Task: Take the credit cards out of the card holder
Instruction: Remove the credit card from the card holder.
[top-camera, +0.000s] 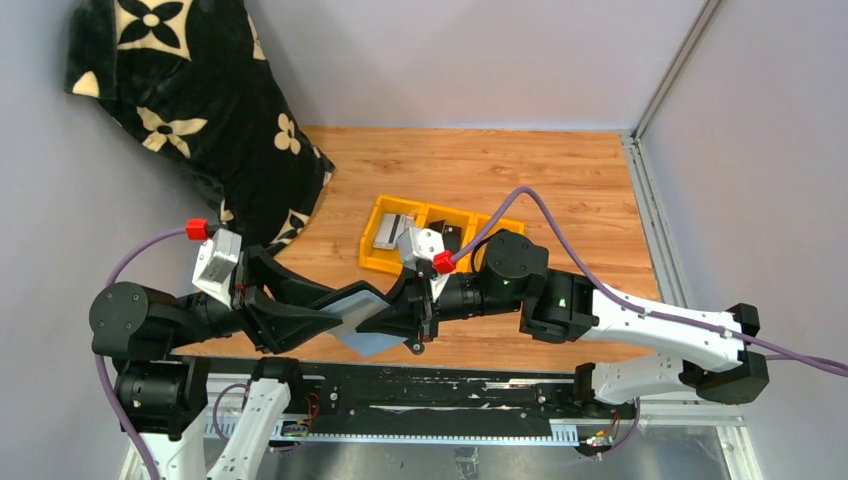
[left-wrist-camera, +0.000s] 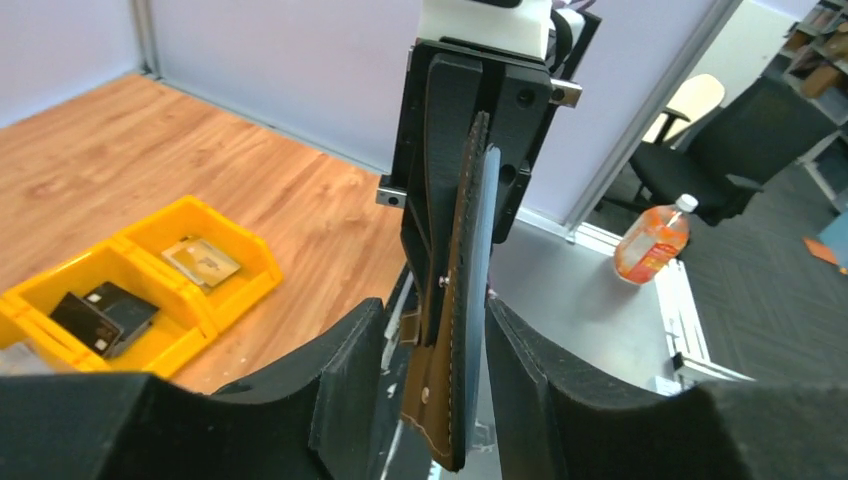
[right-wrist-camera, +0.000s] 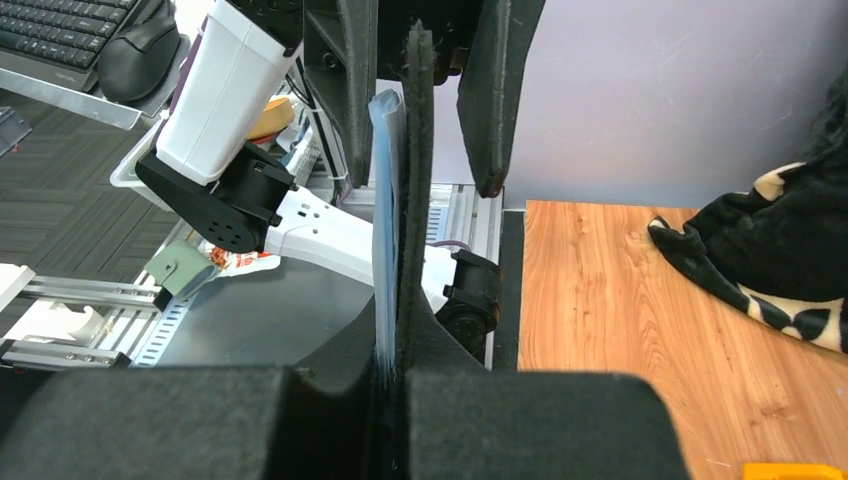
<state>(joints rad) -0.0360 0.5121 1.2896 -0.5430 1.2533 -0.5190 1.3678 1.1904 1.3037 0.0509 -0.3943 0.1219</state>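
Right claw (right-wrist-camera: 400, 330) clamped the card holder (top-camera: 360, 335) from 3 o'clock, left claw (left-wrist-camera: 435, 315) straddled it unclenched from 9; best move was nipping only pocket contents, not cover.

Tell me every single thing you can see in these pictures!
Holder: 1, black outside, pale blue inside, in the air between the grippers.
Tray: 1, yellow, mid-table.
Silvery card: 1, in an end compartment of the tray.
Black cards: 2, in the middle compartment.
Blanket: 1, black with cream flowers, far left corner.
Table: 1, wood.
Bottle: 1, orange, beyond the table.
Chair: 1, black, beyond the table.
Keyboard: 1, black, off the table.
Mouse: 1, black, beside the keyboard.
Left gripper: 1, black, open around the holder.
Right gripper: 1, black, shut on the holder.
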